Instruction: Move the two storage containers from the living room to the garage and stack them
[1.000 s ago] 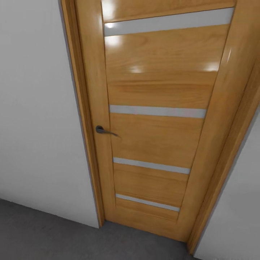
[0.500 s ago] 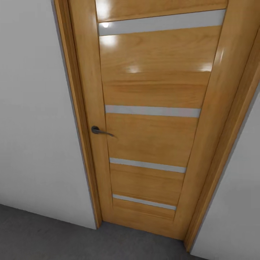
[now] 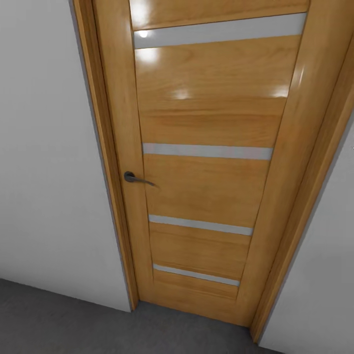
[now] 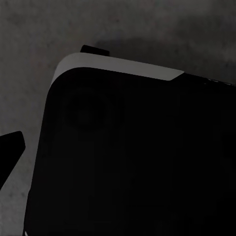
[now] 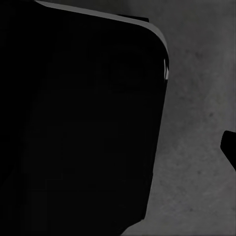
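The two storage containers are out of view. Dark grey mottled floor [image 3: 54, 322] runs along the foot of the wall in the head view and also lies under both arms as the floor [image 4: 147, 29] and the floor [image 5: 201, 98]. In the left wrist view one dark fingertip [image 4: 11, 147] stands far out at the picture's edge, beside my black base [image 4: 128, 162], with nothing held. In the right wrist view one dark fingertip [image 5: 229, 147] likewise stands wide at the edge, next to the base [image 5: 78, 123], over bare floor.
A shut honey-wood door [image 3: 206, 128] with several pale horizontal strips and a dark lever handle [image 3: 135, 178] stands straight ahead in its wooden frame [image 3: 105, 162]. Plain grey-white wall [image 3: 44, 162] flanks it on the left, and more wall [image 3: 324, 275] on the right.
The whole head picture shifted slightly between one second and half a second ago, so the camera moved. Nothing has changed since then.
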